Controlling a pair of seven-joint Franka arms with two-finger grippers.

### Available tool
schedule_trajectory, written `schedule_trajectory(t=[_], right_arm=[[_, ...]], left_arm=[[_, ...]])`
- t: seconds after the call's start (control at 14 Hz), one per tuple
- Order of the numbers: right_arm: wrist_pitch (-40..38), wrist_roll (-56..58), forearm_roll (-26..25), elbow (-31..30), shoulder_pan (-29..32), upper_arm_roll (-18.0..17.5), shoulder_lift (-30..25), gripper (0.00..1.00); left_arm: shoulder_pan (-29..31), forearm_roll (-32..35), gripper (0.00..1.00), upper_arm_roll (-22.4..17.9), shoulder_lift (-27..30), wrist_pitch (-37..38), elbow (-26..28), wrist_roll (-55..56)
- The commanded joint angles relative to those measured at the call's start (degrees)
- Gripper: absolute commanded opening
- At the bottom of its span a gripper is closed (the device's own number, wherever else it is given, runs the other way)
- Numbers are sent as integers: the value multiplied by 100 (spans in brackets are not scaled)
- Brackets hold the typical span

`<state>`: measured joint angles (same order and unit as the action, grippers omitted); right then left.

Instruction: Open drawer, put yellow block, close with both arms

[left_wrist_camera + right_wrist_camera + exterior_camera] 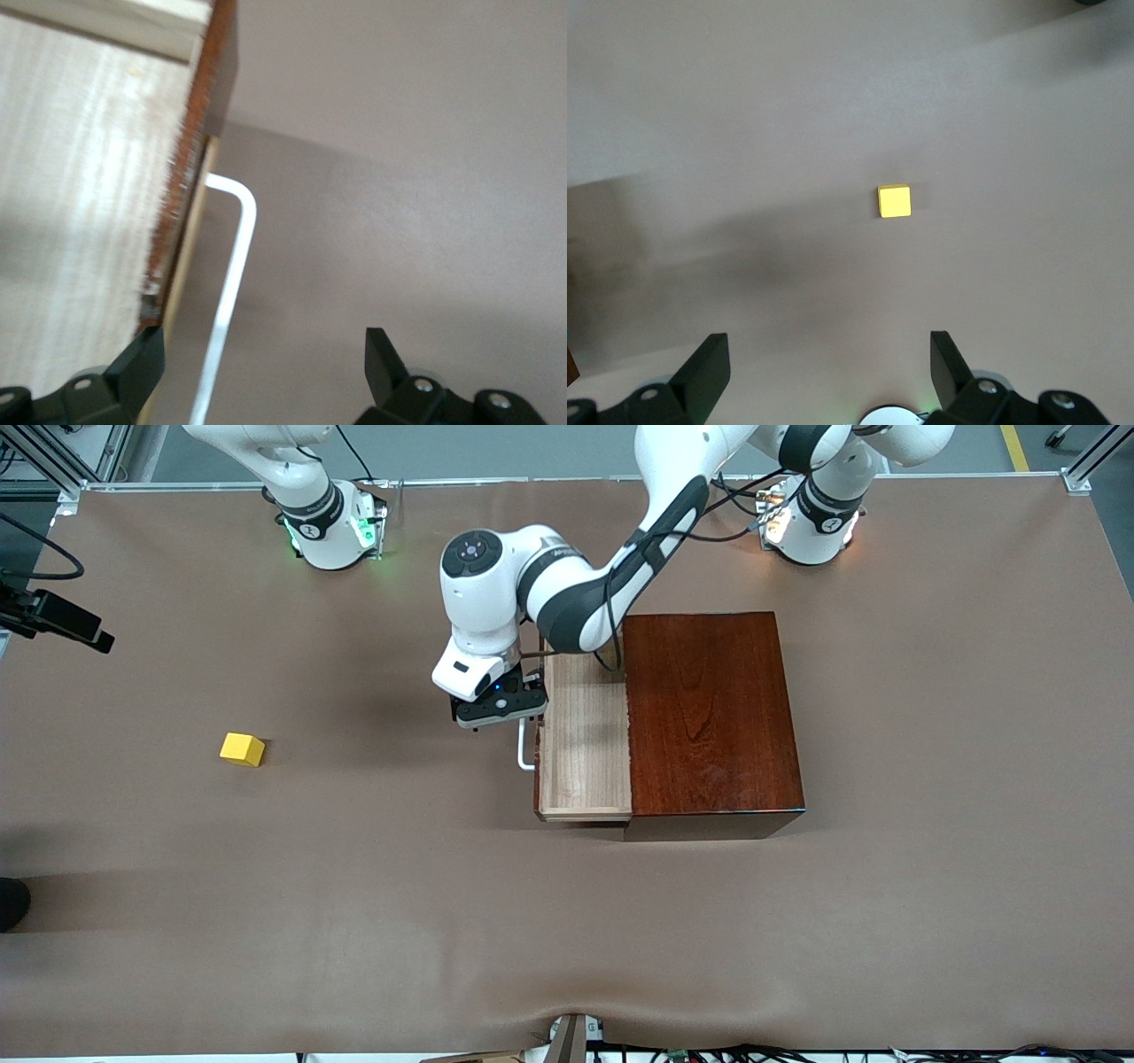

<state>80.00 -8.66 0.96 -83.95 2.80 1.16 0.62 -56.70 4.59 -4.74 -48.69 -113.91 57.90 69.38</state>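
1. The drawer (585,735) is pulled out; my left gripper (261,372) hangs spread wide over its handle (232,266), gripping nothing.
2. The yellow block (242,748) lies on the table toward the right arm's end, unpicked; my right gripper (828,372) is wide above it.

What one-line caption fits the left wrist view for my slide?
Open left gripper straddling the white handle of the pulled-out drawer, brown table beside it.

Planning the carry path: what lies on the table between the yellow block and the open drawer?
Nothing but bare brown table lies between the yellow block and the drawer in the front view; only the left gripper hangs at the drawer's white handle.
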Motion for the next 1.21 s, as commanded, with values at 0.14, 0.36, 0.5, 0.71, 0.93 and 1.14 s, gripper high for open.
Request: schedule_trajectory(t=[0.14,0.36,0.5,0.71,0.93,1.14], right_arm=[[-2,-66,-96,-25,106,-81,35,100],[7,-66,-96,-25,106,-81,43,100],[-28,-75,-96,-33,124,-81,113,100],[-37,-101,-78,-34,212,-81,315,100],[24,-75,-52,-7,220,-90,631,100],[94,-48,-78,89,291,-90,921,100]], left_arm=[[36,-90,100,-588,1017,1088,54,-659],[676,-90,100,-704,1739,2019,125,-1679],[1124,-90,100,-695,2029,2582,134,-2181],[1800,-125,100,-686,2389,3040,151,-3172],[2452,-161,100,-669,2723,3427,343,-4316],[3006,-161,100,-660,3101,3428,764,-5370]])
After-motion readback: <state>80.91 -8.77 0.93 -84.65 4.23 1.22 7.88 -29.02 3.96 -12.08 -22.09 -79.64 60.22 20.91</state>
